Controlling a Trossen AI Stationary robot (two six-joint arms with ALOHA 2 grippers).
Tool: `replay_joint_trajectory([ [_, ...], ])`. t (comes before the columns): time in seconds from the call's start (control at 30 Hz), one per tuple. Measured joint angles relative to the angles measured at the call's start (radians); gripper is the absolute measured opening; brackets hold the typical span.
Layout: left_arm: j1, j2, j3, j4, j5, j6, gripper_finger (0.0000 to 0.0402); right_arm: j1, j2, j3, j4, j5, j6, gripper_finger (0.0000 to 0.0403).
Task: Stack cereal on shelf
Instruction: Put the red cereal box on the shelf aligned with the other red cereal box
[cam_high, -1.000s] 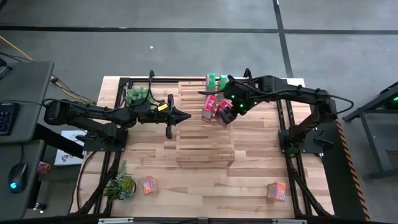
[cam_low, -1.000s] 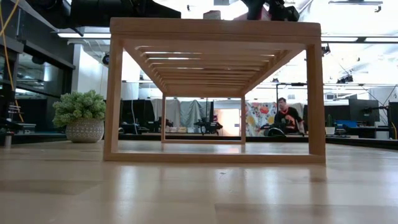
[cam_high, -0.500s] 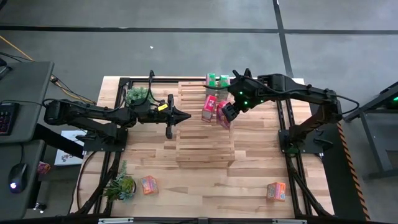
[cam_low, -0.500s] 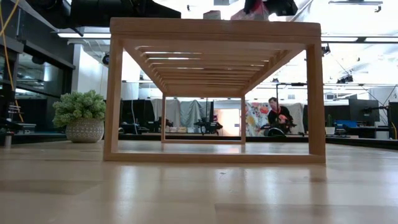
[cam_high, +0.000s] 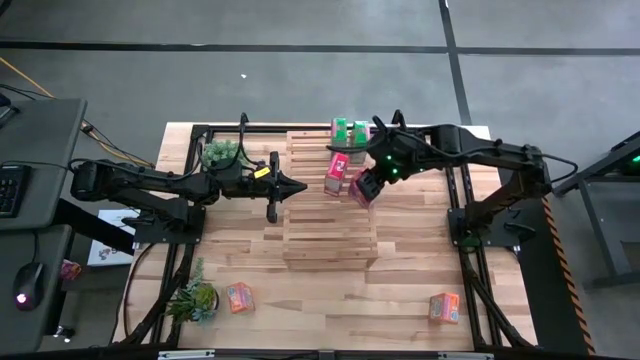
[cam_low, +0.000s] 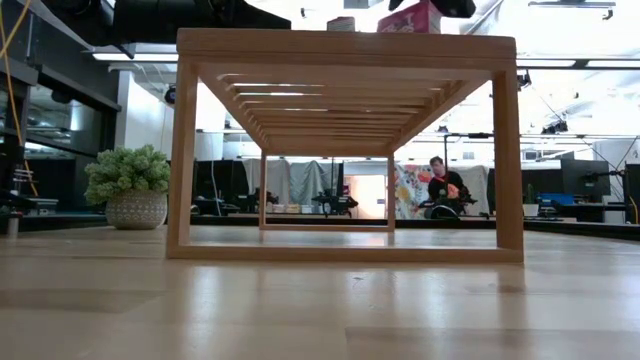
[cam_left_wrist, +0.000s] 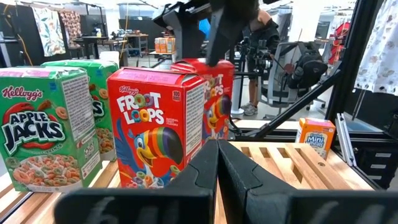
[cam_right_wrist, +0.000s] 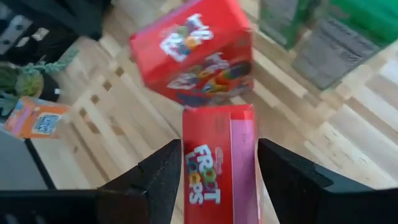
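Now your right gripper (cam_high: 362, 187) has its fingers closed around a red cereal box (cam_right_wrist: 217, 165), low over the shelf (cam_high: 330, 225) beside the other red box (cam_high: 337, 172), to continue the row. Left gripper (cam_high: 300, 186) waits shut alongside.

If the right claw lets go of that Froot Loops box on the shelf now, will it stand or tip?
Probably stands, but easily toppled. The Froot Loops box between the right claw fingers is tall and narrow, so a nudge could tip it. It looks like light, thin cardboard, likely to dent if squeezed. The slatted shelf has gaps, and the second Froot Loops box stands close; a bump might knock both.
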Motion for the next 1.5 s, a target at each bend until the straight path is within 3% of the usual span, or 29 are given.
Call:
replay_joint_trajectory([
  [0.43,0.001,-0.002,0.000,-0.010,-0.001,0.018,0.0000,0.022,-0.061,0.000,0.114,0.091,-0.198,0.0198],
  [0.53,0.011,-0.061,-0.001,-0.099,-0.047,0.043,0.0000,0.056,-0.096,0.000,0.009,0.169,-0.207,0.0158],
  [0.7,0.019,-0.167,0.000,-0.225,-0.117,0.044,0.0000,0.173,-0.173,-0.006,-0.230,0.414,-0.053,0.0023],
  [0.83,0.018,-0.172,0.000,-0.266,-0.145,0.037,0.0000,0.292,-0.219,-0.166,-0.354,0.485,0.229,0.0018],
  [0.93,0.019,-0.127,0.000,-0.265,-0.143,0.005,0.0000,0.373,-0.256,-0.363,-0.254,0.500,0.334,0.0004],
  [1.13,0.022,-0.025,0.026,-0.264,-0.133,-0.016,0.0000,0.415,-0.293,-0.649,0.103,0.616,0.334,0.0001],
  [1.27,0.022,0.045,0.066,-0.263,-0.117,-0.016,0.0000,0.399,-0.292,-0.741,0.284,0.706,0.267,0.0001],
  [1.5,0.022,0.152,0.133,-0.264,-0.124,-0.016,0.0000,0.369,-0.291,-0.793,0.533,0.737,0.112,0.0000],
])
